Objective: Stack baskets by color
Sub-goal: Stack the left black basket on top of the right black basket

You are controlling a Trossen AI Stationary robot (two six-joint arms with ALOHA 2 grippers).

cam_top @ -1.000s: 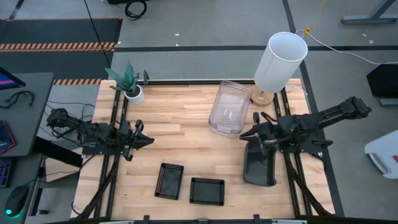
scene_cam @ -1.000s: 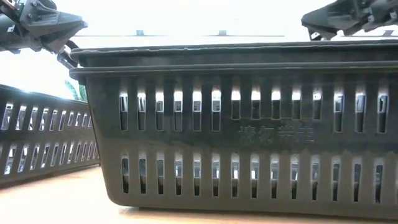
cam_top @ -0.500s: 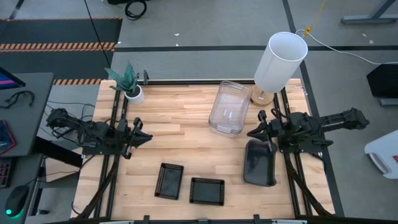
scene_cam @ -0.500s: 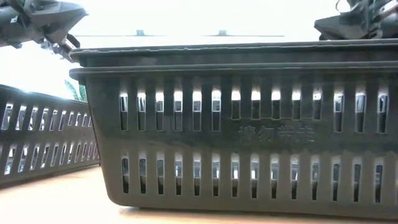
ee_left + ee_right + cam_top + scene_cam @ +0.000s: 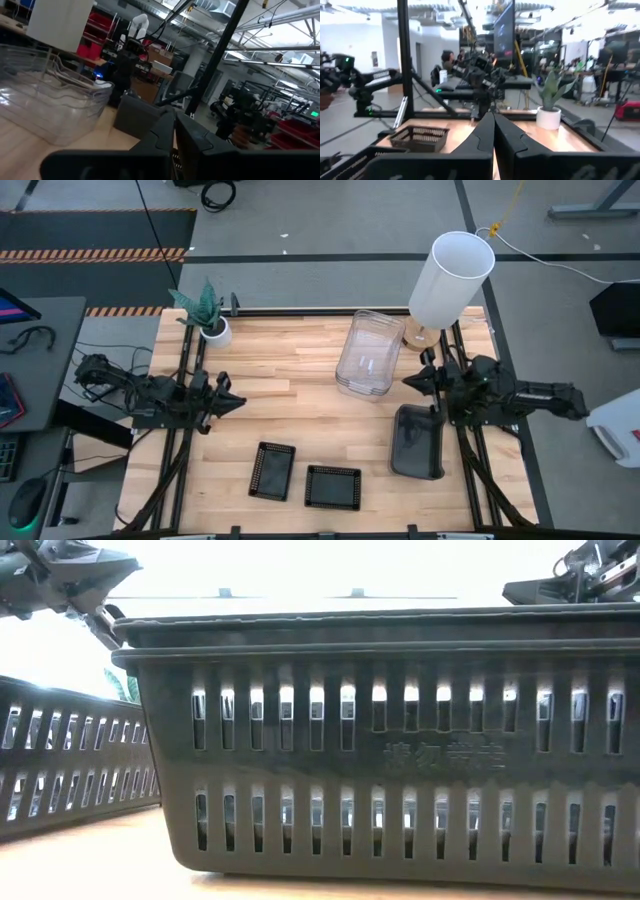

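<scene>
The two black trays point(image 5: 304, 477) lay at the worktop's near edge, long axes crossed; the left gripper point(image 5: 236, 400), jaws together and empty, stood nearer than the right gripper point(image 5: 408, 382), also shut.

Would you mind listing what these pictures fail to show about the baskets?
- Clear stack, high view: nested walls overlap, count unreadable.
- Dark-grey stack, high view: seen from above, count hidden.
- Low view: a black mesh tray fills most of the picture, blocking the table behind.
- Black mesh trays: only two visible.
</scene>
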